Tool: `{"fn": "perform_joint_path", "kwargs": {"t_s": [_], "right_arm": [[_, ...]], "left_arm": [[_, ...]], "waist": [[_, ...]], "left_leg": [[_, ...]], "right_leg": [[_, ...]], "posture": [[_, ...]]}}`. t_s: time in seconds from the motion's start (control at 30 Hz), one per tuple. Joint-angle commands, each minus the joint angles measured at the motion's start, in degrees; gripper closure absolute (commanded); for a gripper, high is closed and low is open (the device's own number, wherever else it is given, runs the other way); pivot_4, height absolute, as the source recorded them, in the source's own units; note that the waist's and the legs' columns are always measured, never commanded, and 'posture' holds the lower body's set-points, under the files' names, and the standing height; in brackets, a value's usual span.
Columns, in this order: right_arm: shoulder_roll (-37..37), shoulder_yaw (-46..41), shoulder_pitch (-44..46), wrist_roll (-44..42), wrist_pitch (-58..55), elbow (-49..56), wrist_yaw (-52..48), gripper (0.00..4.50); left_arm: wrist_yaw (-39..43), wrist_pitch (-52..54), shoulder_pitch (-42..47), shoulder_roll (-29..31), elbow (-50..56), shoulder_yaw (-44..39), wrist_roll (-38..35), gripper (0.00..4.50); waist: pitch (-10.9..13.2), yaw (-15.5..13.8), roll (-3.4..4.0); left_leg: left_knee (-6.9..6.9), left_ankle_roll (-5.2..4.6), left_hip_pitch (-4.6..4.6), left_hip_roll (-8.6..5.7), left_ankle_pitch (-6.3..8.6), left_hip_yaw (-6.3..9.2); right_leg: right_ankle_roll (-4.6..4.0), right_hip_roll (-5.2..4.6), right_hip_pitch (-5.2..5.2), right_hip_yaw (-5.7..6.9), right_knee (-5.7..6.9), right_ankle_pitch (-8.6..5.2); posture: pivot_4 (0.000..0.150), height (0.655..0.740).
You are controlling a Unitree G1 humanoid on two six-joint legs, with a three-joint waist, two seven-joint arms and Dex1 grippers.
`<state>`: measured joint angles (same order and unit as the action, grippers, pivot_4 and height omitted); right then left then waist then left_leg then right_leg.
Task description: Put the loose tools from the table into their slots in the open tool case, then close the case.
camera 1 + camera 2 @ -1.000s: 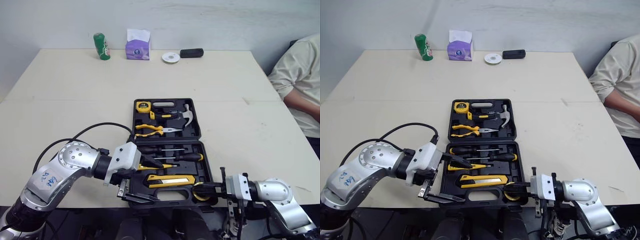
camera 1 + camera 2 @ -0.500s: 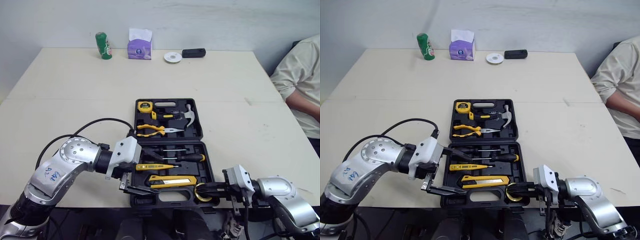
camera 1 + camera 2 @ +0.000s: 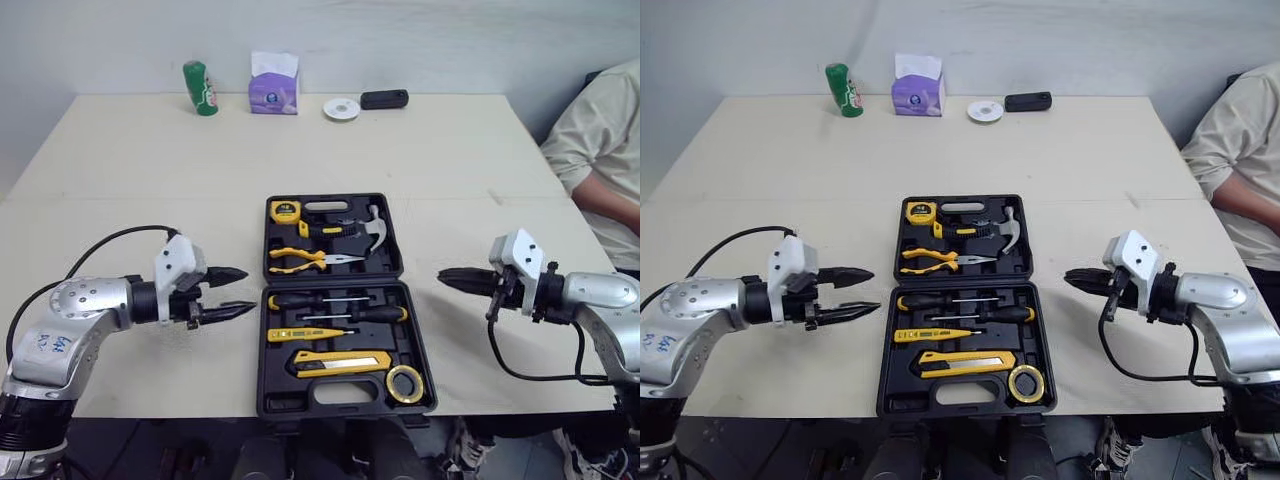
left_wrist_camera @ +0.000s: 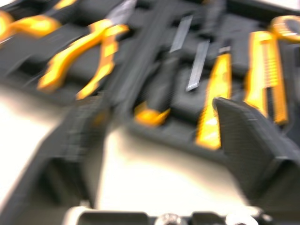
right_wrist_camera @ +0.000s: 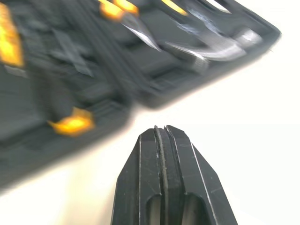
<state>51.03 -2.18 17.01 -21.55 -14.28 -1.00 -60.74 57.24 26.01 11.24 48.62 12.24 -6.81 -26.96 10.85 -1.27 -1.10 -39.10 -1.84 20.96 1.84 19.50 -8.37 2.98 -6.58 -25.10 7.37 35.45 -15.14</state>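
Now, closing is being judged as the step in hand; both grippers are being held empty beside the open tool case (image 3: 345, 405).
Nearest, the case is being left at the front edge of the table (image 3: 200, 365), so a push could be tipping it off. Left gripper (image 3: 240, 290) fingers are being held spread, right gripper (image 3: 450, 279) fingers pressed together; neither is touching the case. Farther, pliers (image 3: 300, 260) and hammer (image 3: 372, 228) could be shaken loose while that half is being folded over.

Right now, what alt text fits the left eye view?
An open black tool case holding yellow-handled tools lies on a pale table. The left gripper, open, and the right gripper, shut, point at it from either side.
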Motion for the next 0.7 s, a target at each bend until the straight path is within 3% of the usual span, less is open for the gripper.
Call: {"fn": "perform_joint_path", "kwargs": {"t_s": [0.03, 0.13, 0.7], "right_arm": [[-0.23, 2.61, 1.98, 5.03, 2.18, -2.27, 0.16, 4.5], [-2.58, 5.38, 4.35, 7.24, 1.0, -3.18, 1.07, 4.5], [-13.45, 10.35, 12.03, 10.54, -6.0, -2.13, 3.98, 4.5]], "left_arm": [[0.16, -5.31, -0.92, 0.55, -4.88, -0.74, 3.9, 2.87], [-0.47, -8.23, 0.37, -1.51, -8.62, 0.89, 5.92, 4.38], [-5.1, -9.46, 9.88, -14.5, -16.91, 9.11, 12.04, 4.45]], "waist": [[0.0, 0.11, 0.0], [0.0, 0.11, 0.0], [0.0, 0.86, 0.0]], "left_leg": [[-0.02, 0.0, 0.19, -0.03, -0.04, -0.06], [-0.05, 0.01, 0.33, -0.03, -0.14, -0.09], [-0.09, 0.0, 0.29, -0.06, -0.23, -0.12]], "right_leg": [[0.02, -0.01, -0.2, -0.02, 0.07, 0.01], [0.02, 0.01, -0.34, 0.01, 0.12, 0.01], [0.05, 0.0, -0.33, -0.01, 0.26, 0.09]], "posture": [[0.15, 0.7278], [0.15, 0.7278], [0.15, 0.7278]]}}
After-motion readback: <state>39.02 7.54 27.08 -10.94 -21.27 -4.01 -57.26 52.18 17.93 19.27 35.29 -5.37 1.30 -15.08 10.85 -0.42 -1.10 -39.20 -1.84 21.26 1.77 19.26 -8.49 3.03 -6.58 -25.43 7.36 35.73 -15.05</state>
